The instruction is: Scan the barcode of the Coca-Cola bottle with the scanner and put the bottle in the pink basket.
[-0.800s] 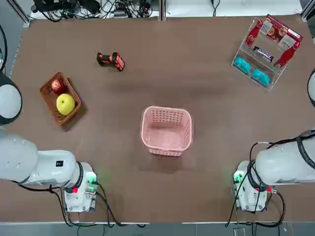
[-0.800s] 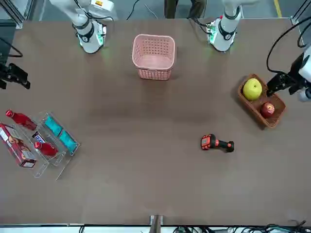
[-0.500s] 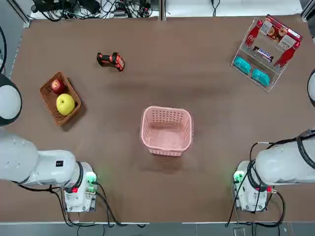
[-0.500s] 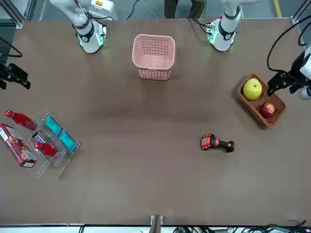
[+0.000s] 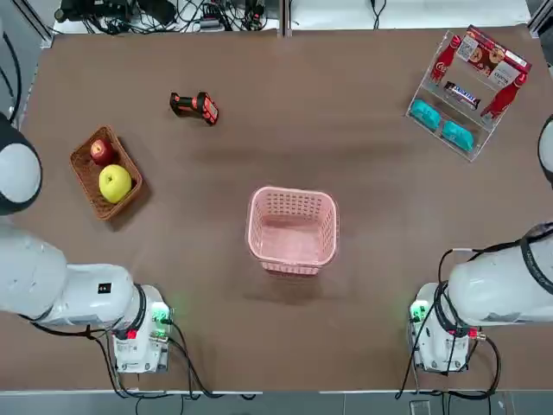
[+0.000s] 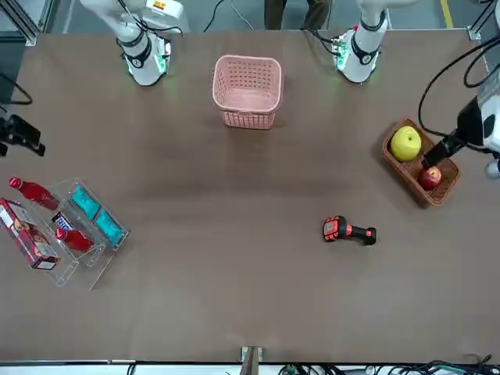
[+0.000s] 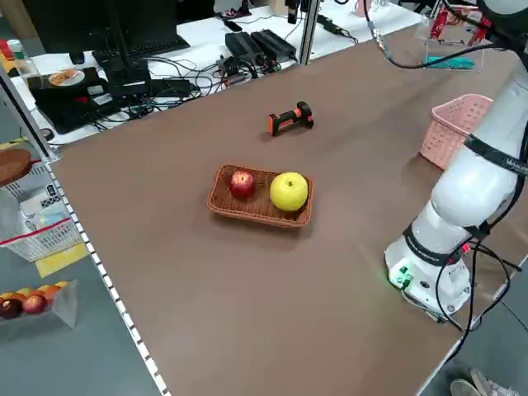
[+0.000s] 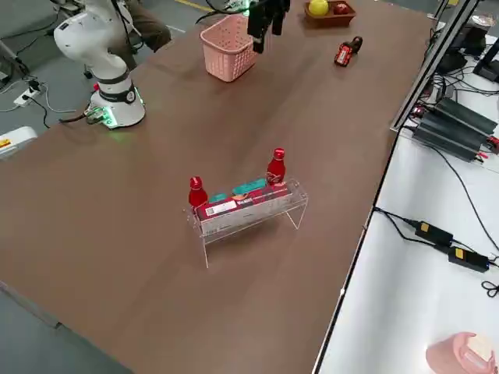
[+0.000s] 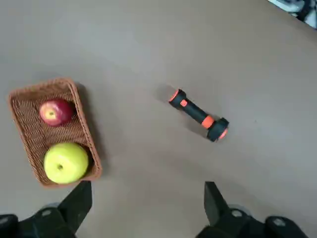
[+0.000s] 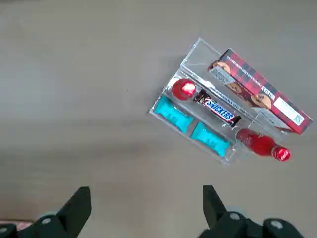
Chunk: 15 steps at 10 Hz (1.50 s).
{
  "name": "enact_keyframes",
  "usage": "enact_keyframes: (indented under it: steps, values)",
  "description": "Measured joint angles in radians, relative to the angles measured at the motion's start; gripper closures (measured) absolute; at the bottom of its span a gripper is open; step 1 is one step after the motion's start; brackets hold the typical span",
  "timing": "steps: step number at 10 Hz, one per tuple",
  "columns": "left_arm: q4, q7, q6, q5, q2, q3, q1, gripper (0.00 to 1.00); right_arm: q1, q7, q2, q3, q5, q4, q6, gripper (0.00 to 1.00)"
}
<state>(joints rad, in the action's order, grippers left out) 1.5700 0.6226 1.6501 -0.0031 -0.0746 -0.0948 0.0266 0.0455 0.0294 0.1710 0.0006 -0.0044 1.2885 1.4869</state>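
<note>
Two Coca-Cola bottles, red with red caps, stand at the ends of a clear rack (image 5: 462, 91) at the far right: one (image 5: 444, 59) at the far end, its twin (image 5: 506, 95) nearer. The black and orange scanner (image 5: 194, 105) lies on its side at the far left. The pink basket (image 5: 293, 229) sits mid-table, empty. My left gripper (image 9: 147, 187) hovers open, high above the scanner (image 9: 198, 115). My right gripper (image 10: 146, 190) hovers open, high above the rack, with the bottles (image 10: 183, 89) (image 10: 262, 146) below it. Neither holds anything.
A brown wicker tray (image 5: 86, 177) with a red apple (image 5: 101, 150) and a yellow-green apple (image 5: 115, 182) sits at the left. The rack also holds teal packets (image 5: 441, 123), a chocolate bar and a red box (image 5: 492, 50). Cables run along the far edge.
Both arms have shifted slightly while hovering. Both grippers stay open, and nothing on the table has moved.
</note>
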Motion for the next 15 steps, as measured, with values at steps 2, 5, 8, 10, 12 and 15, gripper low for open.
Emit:
enact_keyframes:
  steps: [2,5,8,10,12,15]
  values:
    - [-0.035,0.226,0.016,-0.022,-0.092,-0.003,0.0,0.0,0.001,0.0,0.061,0.0,0.004,0.005,0.081,0.0]
    - [-0.11,0.541,0.083,-0.068,-0.249,-0.006,-0.007,0.0,0.004,-0.001,0.14,0.0,0.004,0.022,0.185,0.0]
    - [-0.117,0.79,0.208,0.008,-0.336,-0.051,-0.044,0.0,0.066,0.003,0.223,-0.002,0.006,0.033,0.261,0.04]
    - [-0.117,0.886,0.266,0.059,-0.379,-0.079,-0.053,0.0,0.074,0.005,0.263,-0.001,0.009,0.034,0.27,0.09]
    - [-0.104,0.892,0.328,0.065,-0.414,-0.083,-0.05,0.0,0.073,0.005,0.301,0.002,0.012,0.038,0.272,0.15]
    - [-0.038,0.9,0.437,0.083,-0.467,-0.11,-0.052,0.0,0.074,0.005,0.333,0.001,0.012,0.068,0.312,0.18]
